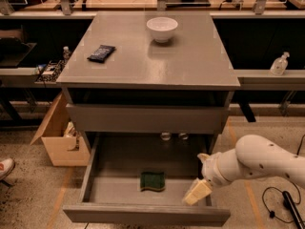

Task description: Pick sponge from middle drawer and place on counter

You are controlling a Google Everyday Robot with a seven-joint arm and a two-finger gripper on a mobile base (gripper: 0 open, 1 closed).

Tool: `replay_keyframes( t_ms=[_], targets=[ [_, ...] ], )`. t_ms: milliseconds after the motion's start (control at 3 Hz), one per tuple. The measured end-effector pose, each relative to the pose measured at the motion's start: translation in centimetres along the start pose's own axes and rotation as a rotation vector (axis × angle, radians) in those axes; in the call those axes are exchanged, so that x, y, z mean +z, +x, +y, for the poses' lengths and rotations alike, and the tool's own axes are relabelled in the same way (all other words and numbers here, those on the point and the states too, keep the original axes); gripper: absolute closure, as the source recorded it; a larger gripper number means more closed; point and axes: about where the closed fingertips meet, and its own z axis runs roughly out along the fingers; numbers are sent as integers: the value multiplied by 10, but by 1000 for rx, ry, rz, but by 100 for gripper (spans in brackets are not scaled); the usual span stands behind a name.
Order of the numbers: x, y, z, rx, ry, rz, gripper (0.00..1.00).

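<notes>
The grey counter (190,56) tops the cabinet at the centre of the scene, with a long light-wood workbench (128,3) running behind it. Below the counter a plain drawer front (147,119) sits closed, and beneath that the middle drawer (119,159) stands pulled out toward the camera, its flat grey floor mostly bare.

My white arm (269,161) reaches in from the right edge, bent toward the drawer's right front corner. An open cardboard box (57,140) rests on the speckled floor to the left of the cabinet.

On the counter, a white bowl (162,28) stands near the back edge, right of centre, and a flat dark packet (101,53) lies well apart from it, toward the left side.

The sponge (153,181) lies green face up on the drawer floor, near the front panel and roughly at mid-width, with a sliver of its pale foam showing along the lower edge.

My gripper (197,193), pale cream and pointing down and to the left, hangs over the drawer's right front area, to the right of the sponge and clear of it. Its grip is spread.

A small pump bottle (279,63) stands on the low shelf at far right.
</notes>
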Motion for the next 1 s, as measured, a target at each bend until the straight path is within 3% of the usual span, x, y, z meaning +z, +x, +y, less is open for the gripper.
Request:
replay_keyframes(
  t_ms=[333, 1000],
  targets=[
    [11, -4, -18, 9, 63, -35, 0],
    [28, -6, -21, 16, 48, -67, 0]
  ],
)
